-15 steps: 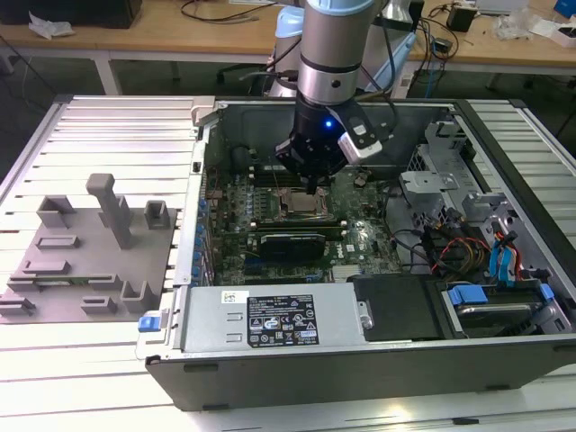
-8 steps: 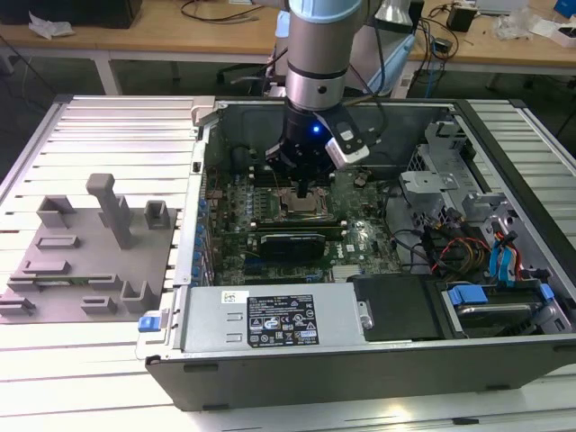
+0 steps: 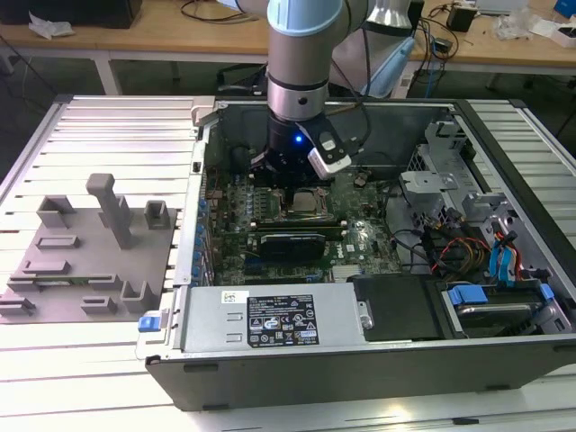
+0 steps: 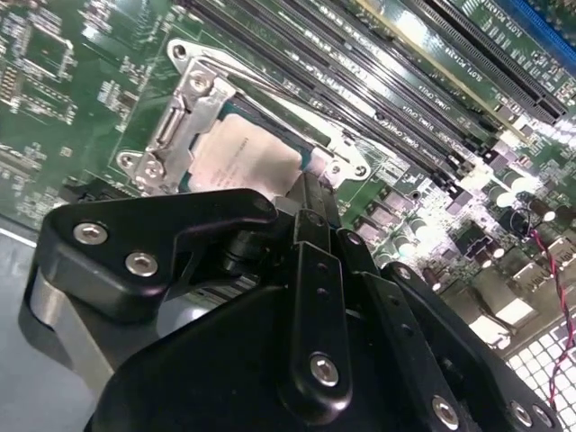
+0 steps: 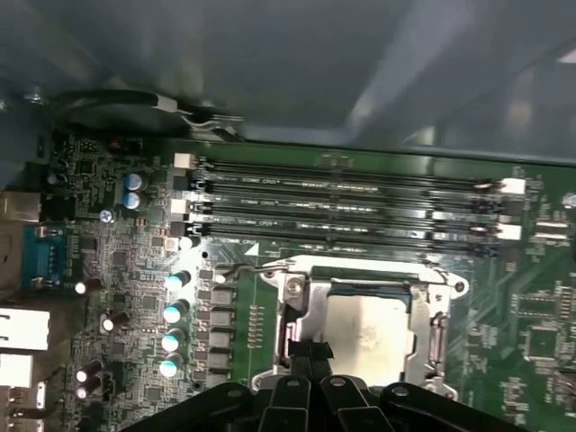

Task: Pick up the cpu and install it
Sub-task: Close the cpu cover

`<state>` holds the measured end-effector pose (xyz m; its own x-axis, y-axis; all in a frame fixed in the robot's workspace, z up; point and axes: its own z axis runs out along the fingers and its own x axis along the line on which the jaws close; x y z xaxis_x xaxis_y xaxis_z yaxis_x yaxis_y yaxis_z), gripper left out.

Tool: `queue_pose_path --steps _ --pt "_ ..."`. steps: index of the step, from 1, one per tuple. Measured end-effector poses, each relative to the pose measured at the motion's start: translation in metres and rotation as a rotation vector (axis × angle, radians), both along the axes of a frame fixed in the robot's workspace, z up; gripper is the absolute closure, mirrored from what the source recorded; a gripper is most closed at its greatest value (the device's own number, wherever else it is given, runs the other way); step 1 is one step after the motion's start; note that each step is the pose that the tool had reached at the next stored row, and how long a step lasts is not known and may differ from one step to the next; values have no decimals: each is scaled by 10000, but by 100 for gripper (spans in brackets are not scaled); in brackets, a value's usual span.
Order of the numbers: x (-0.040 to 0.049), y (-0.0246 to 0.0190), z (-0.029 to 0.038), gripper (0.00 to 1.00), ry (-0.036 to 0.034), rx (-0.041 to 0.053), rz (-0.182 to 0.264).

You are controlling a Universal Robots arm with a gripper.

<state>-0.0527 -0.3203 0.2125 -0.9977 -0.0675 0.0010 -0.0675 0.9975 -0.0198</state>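
Observation:
The cpu (image 3: 311,201), a pale silver square, lies flat in its socket on the green motherboard (image 3: 360,236) inside the open computer case. In both wrist views the cpu (image 4: 241,155) (image 5: 369,329) sits under the shiny metal socket frame (image 4: 184,108) (image 5: 297,310). My gripper (image 3: 286,183) hangs low over the board at the socket's edge. Its black fingers (image 4: 310,211) are pressed together, and the gripper (image 5: 303,347) tips rest against the frame's rim beside the cpu. Nothing shows between the fingers.
Dark memory slots (image 5: 342,202) run along one side of the socket. A drive cage and cables (image 3: 468,234) occupy the case on the exterior view's right. The power supply (image 3: 279,319) lines the front. A grey fixture block (image 3: 90,247) stands outside on the exterior view's left.

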Motion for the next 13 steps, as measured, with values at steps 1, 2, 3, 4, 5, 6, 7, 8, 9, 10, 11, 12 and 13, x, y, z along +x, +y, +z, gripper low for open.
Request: queue_pose_path --steps 1,2,3,4,5,6,7,8,9,10,11,12,13 --pt "-6 0 -10 89 -1 2 2" --pt "-9 -1 -14 89 -1 0 6" --pt "-9 -1 -15 89 -1 0 6" --pt "-9 0 -15 89 -1 0 7" --pt "-10 0 -15 89 -2 2 6" --pt "-10 0 -16 89 -2 2 6" --pt "-17 0 -27 89 -7 4 4" --pt "-24 0 -41 89 -6 2 7" --pt "-28 -1 -51 89 -6 2 9" --pt "-29 -1 -50 89 -5 0 10" --pt "-28 -1 -50 89 -5 0 11" --pt "-28 0 -55 89 -7 3 10" --pt "-30 0 -69 89 -8 4 10"
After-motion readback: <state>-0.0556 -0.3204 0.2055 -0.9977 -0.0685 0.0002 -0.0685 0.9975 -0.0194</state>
